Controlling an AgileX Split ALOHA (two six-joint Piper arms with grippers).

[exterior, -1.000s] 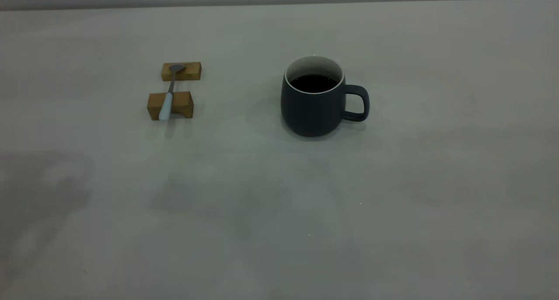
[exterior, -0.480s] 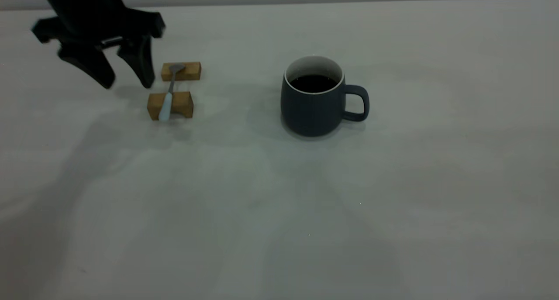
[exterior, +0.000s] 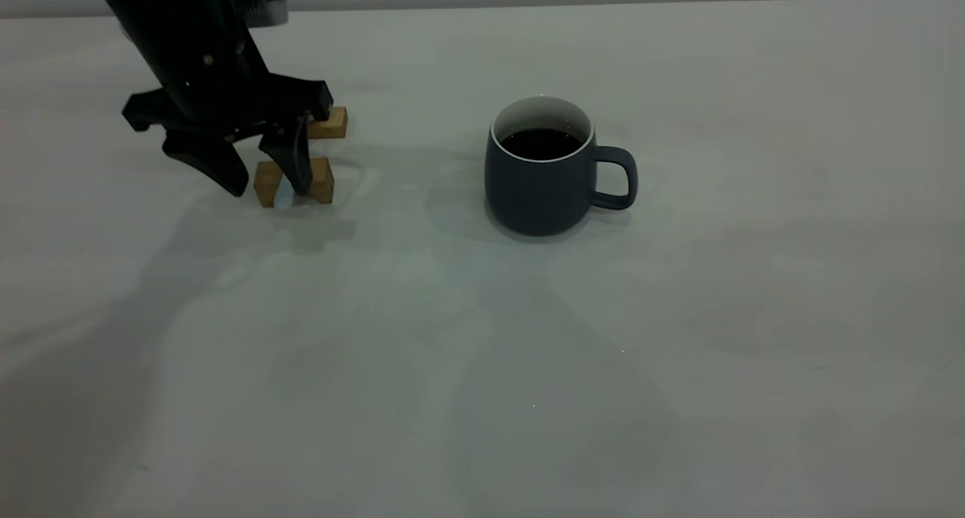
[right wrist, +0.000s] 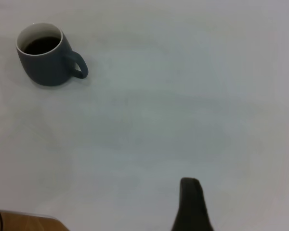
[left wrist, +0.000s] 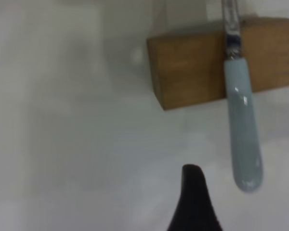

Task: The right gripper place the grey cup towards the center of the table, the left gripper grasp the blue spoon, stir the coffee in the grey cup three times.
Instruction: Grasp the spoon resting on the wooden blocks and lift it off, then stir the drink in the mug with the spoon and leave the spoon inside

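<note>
**Two fingers wide apart, low over the spoon rest**

Step in hand, by the look of it: taking the blue spoon [left wrist: 243, 137] with the left pincer [exterior: 268, 186]. Spread open and empty, hanging low at the near wooden block [exterior: 323, 180], one finger [exterior: 298, 167] in front of that block and the other off to its outer side. Not yet centred on the handle, judging from the left wrist view: pale blue handle off to one side of the single dark fingertip [left wrist: 193, 192] seen there, not in line with it.

Spoon laid across the near block and the far wooden block [exterior: 333, 123], bowl end away, handle end jutting free past the near block above the table [exterior: 678, 397].

To do it well: shift sideways first, until the handle sits midway in the gap. Then go down onto the free end beyond the block, clear of the wood. Close across the narrow width of the handle, gently, since smooth and slim and likely to roll or pivot. Lift straight up before any swing, so as not to drag the blocks.

Grey cup [exterior: 537, 190] upright near the middle of the table, well apart from the spoon, handle turned away from it, coffee [exterior: 540, 142] dark and below the rim. Right pincer [right wrist: 191, 204] idle, well away from the cup; mostly open.
</note>
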